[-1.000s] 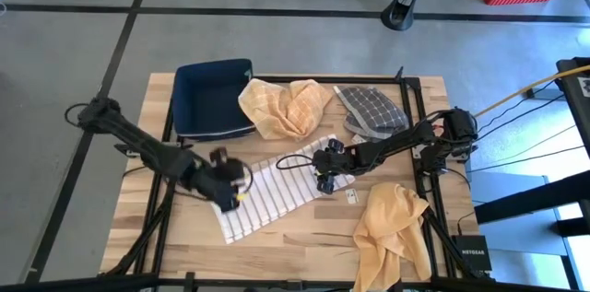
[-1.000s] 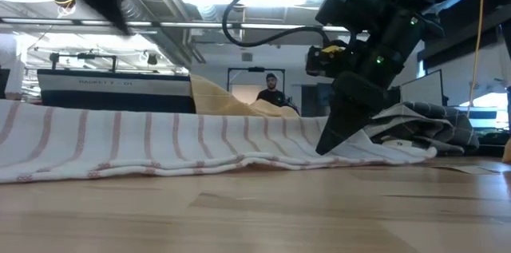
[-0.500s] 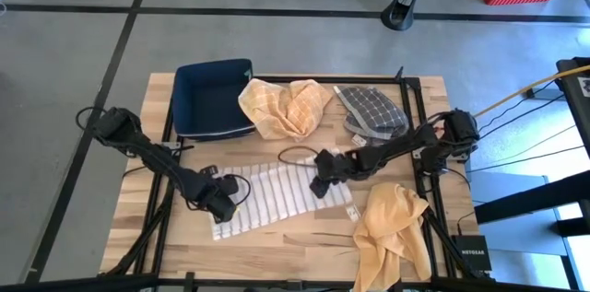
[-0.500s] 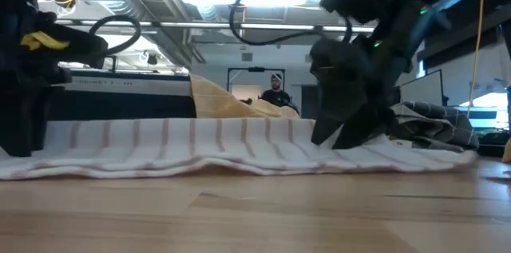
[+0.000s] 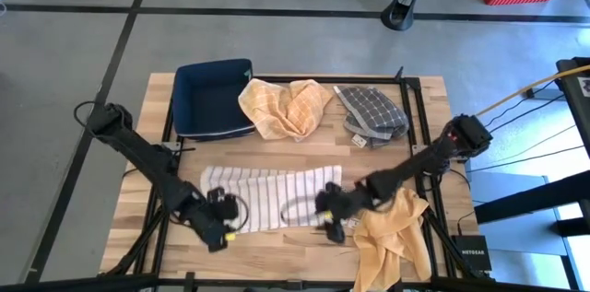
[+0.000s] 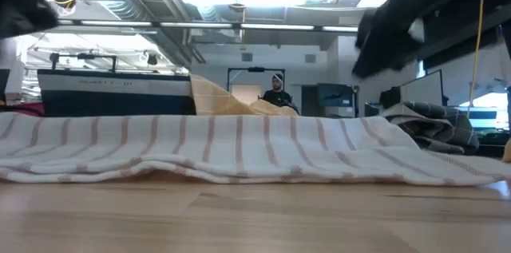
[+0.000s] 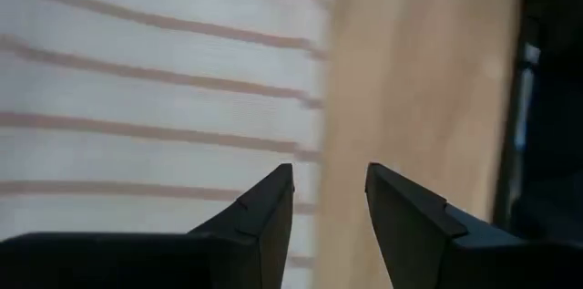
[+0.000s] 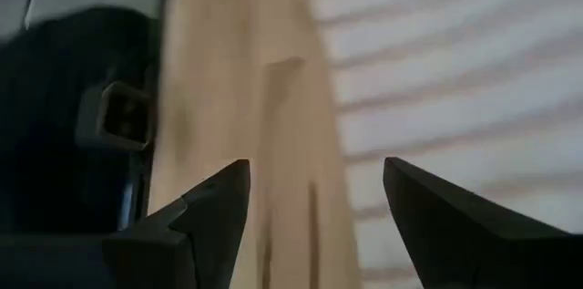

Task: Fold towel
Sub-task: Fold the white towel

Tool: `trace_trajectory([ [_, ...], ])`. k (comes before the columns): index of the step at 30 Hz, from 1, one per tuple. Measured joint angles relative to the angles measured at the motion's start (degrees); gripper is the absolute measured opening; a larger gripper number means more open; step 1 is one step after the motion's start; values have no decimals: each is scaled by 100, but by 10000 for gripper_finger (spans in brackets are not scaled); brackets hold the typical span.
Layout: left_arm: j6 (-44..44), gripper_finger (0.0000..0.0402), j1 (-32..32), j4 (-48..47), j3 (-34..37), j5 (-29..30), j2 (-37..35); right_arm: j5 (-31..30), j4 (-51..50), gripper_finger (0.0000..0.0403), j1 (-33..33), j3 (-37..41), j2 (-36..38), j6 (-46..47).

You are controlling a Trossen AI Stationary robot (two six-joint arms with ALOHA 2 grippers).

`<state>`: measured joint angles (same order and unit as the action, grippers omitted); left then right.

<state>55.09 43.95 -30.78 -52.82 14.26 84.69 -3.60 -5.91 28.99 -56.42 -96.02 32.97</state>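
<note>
The white towel with thin reddish stripes (image 5: 267, 198) lies spread flat on the wooden table, its long sides along the near edge. It fills the middle of the low view (image 6: 239, 149). My left gripper (image 5: 219, 233) hovers open over its near left corner. In the left wrist view the gripper (image 7: 328, 170) has the towel's edge (image 7: 314, 98) just beyond its fingers. My right gripper (image 5: 330, 220) hovers open at the towel's near right corner. In the right wrist view the gripper (image 8: 314, 166) has bare wood between its fingers, with the towel (image 8: 455, 70) to one side.
A navy bin (image 5: 214, 97), a crumpled yellow cloth (image 5: 284, 106) and a grey checked cloth (image 5: 373, 112) sit along the far side. Another yellow cloth (image 5: 392, 232) hangs over the near right edge beside my right gripper. A person (image 6: 275, 89) stands far behind the table.
Both grippers have gone toward the table's near edge, the left to the towel's near left corner, the right from the towel's far right part to its near right corner. The towel, slanted a second ago, has turned and now lies straight and flat.
</note>
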Motion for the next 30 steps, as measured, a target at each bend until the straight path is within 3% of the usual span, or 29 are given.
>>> trace_trajectory([
  [5, -213, 133, 270, 781, -1, 260, 361, -1414, 336, 257, 638, -2, -373, -1305],
  [8, -319, 141, 125, 742, 4, 368, 579, -1807, 502, 256, 708, -4, -524, -1522],
  [14, -285, 199, 177, 49, 7, -469, 1096, -1510, 8, 256, 706, -5, -751, -834],
  [18, -186, 223, 290, -214, -18, -566, 1358, -1442, -81, 257, 706, 0, -993, -320],
  [23, 9, 222, 391, -292, -26, -467, 1491, -1182, -78, 256, 706, 0, -1151, 1],
  [30, 148, 182, 417, -331, -15, -334, 1501, -1033, -200, 256, 706, -8, -1147, -40],
])
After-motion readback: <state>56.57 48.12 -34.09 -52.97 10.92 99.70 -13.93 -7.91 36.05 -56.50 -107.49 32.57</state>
